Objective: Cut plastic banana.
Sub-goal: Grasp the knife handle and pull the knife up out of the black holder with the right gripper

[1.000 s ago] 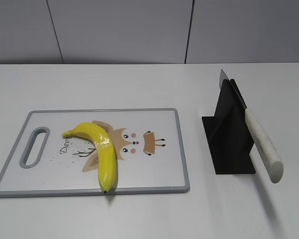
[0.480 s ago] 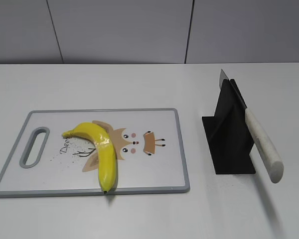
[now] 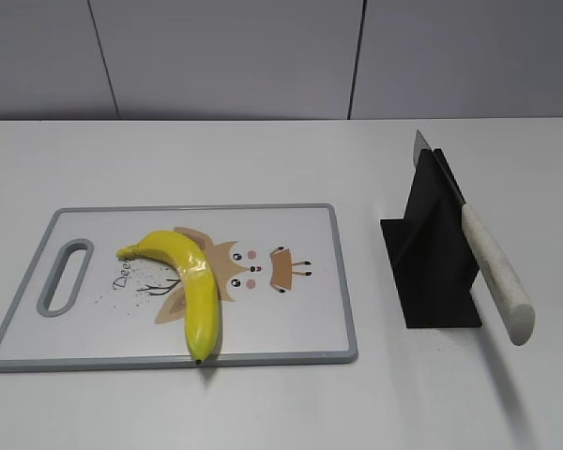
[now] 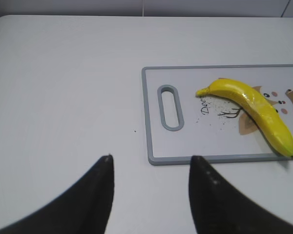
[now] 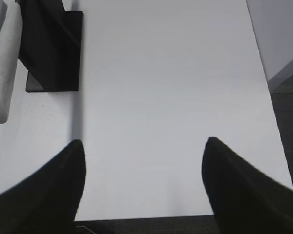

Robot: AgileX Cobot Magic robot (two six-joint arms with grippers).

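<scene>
Change since earlier frame: none; all items unmoved.
Exterior view: banana (image 3: 190, 280) lying on cutting board (image 3: 291, 323), left on worktop (image 3: 263, 159); knife (image 3: 479, 253) leaning in black stand (image 3: 432, 248), right.
Left wrist view: left tool (image 4: 149, 165) spread apart, empty, hovering near the board's handle end.
Right wrist view: right tool (image 5: 144, 146) spread apart, empty, beside the stand.
</scene>
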